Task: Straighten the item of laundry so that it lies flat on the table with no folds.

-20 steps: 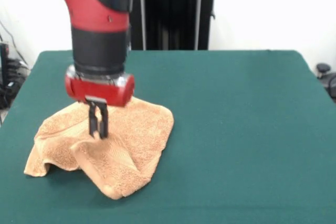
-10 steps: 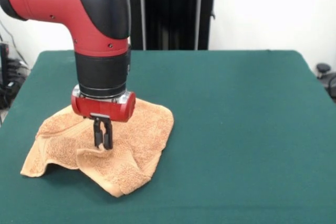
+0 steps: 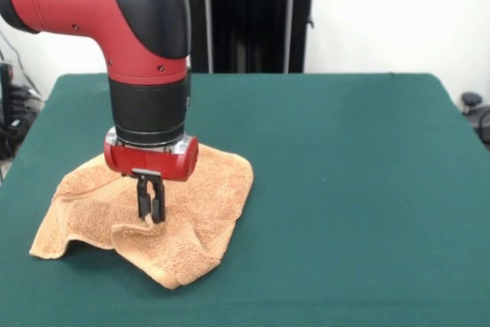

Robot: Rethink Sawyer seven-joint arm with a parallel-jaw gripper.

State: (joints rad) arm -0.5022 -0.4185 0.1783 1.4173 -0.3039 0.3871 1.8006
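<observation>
The item of laundry, an orange-tan terry towel (image 3: 203, 189), lies crumpled on the left part of the dark green table (image 3: 352, 189). It is bunched into ridges, with one corner pointing at the near edge and another folded down at the left. My gripper (image 3: 151, 218) comes straight down onto the middle of the towel. Its two black fingers (image 3: 143, 198) stand close together, pinching a raised fold of the cloth. No tag shows.
The towel's left corner (image 3: 42, 249) lies close to the table's left edge. A black stand (image 3: 249, 21) rises behind the far edge. Dark gear (image 3: 475, 109) sits off the table's right side.
The arm has shifted slightly right and come lower, so the fingers now sit down in the cloth. The towel's middle has bunched into a ridge under them.
</observation>
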